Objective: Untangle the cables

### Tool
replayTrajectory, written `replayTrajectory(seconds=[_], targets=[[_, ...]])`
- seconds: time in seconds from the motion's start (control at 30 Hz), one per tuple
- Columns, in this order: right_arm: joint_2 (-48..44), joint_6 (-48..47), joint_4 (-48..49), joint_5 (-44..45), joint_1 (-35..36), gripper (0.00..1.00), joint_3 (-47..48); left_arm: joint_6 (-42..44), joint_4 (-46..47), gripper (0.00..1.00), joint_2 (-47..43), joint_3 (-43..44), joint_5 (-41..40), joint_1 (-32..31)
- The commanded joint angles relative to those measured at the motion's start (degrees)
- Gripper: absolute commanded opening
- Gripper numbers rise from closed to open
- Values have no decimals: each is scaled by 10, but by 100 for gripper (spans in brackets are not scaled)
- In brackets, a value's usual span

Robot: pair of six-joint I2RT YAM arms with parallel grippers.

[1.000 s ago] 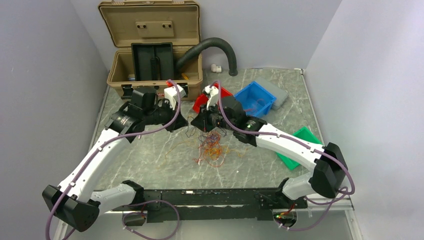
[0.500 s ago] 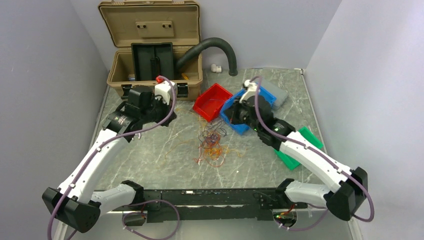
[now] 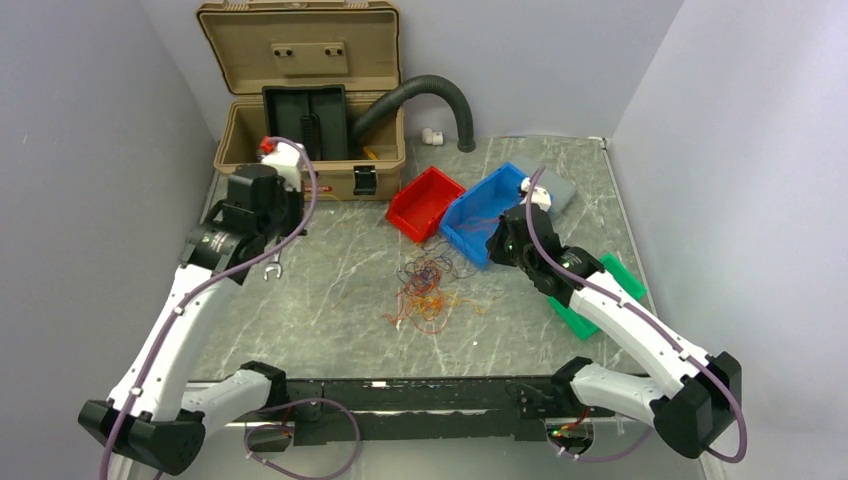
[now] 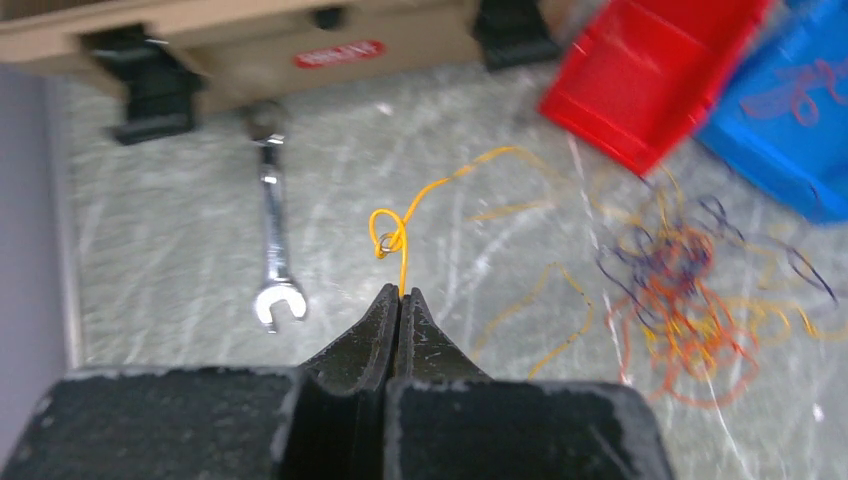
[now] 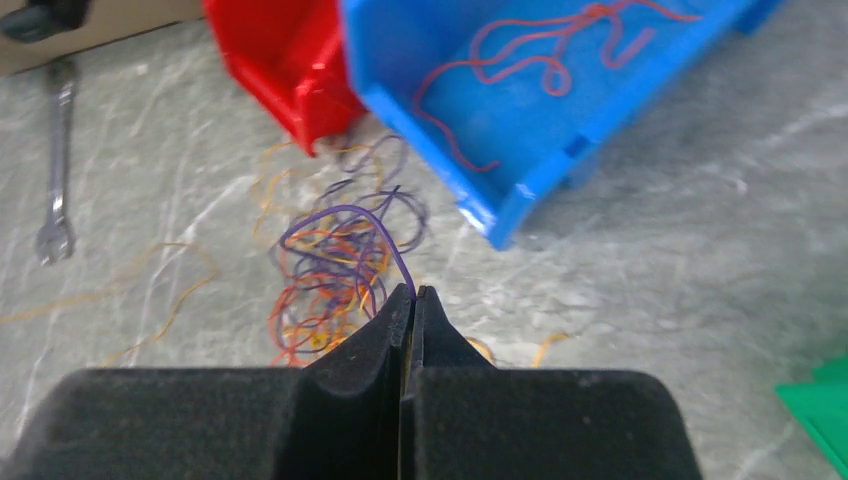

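The cables lie as a loose tangle [image 3: 428, 290] of thin orange, red and purple wires at mid-table; the tangle also shows in the left wrist view [image 4: 680, 290] and the right wrist view [image 5: 330, 270]. My left gripper [image 3: 268, 222] is raised left of the tangle; in its wrist view the left gripper [image 4: 400, 293] is shut on an orange-yellow wire [image 4: 404, 262] with a small knot, which trails toward the tangle. My right gripper [image 3: 497, 247], also in its wrist view [image 5: 412, 292], is shut on a purple wire [image 5: 340, 212] that loops into the tangle.
A blue bin [image 3: 480, 205] holds red wires [image 5: 540, 60]; a red bin [image 3: 425, 200] sits beside it. An open tan toolbox [image 3: 300, 100] and a black ribbed hose [image 3: 430, 90] stand at the back. A wrench [image 3: 272, 268] lies left. A green piece [image 3: 600, 290] lies right.
Both grippers moved apart from the table's middle: the left back and to the left, the right to the right beside the blue bin, each drawing a wire from the tangle.
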Motion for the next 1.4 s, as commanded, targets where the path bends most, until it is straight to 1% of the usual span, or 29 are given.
replayTrajectory(seconds=[0.0,0.07,0.13,0.17,0.2,0.23,0.27,0.3,0.33,0.4,0.53,0.67,0.77,0.83,0.9,1.0,1.13,1.27,1.37], targets=[[-8,58,-80,97,-22,0,2,-28,0,0,-41,53,-119,38],[-11,59,-83,97,-30,0,-2,-29,4,0,-48,64,-119,53],[-16,19,-45,27,-30,0,-16,-19,15,0,-49,70,-82,57],[-17,-5,-22,-17,-30,0,-23,-15,24,0,-48,71,-50,57],[-16,-23,-3,-54,-30,9,-28,-9,33,0,-47,71,-20,57],[-13,-38,12,-91,-29,21,-30,-9,39,0,-45,73,2,57],[-8,-52,31,-131,-28,54,-32,-14,36,0,-34,86,15,57],[-6,-59,40,-156,-28,66,-31,-14,26,0,-27,94,18,57],[-6,-66,48,-170,-27,73,-31,-14,18,0,-20,106,16,57],[-3,-83,61,-190,-23,80,-23,-17,3,0,-8,119,7,57],[12,-101,58,-187,-4,84,5,-45,-23,0,2,110,-44,57],[30,-106,76,-205,18,88,19,-80,-28,0,-8,51,-74,57],[58,-116,89,-216,61,93,37,-101,-33,0,-17,4,-85,57],[81,-124,87,-191,99,94,55,-124,-37,0,-23,-28,-90,57],[99,-123,92,-171,120,94,66,-163,-40,0,-27,-59,-89,56],[109,-113,119,-176,121,94,62,-247,-49,0,-37,-110,-90,57],[119,-107,141,-186,122,94,60,-329,-29,0,-72,-192,-86,57],[124,-107,151,-192,122,93,54,-377,6,2,-92,-260,-74,57],[126,-107,157,-200,121,93,48,-391,7,1,-76,-274,-84,58]])
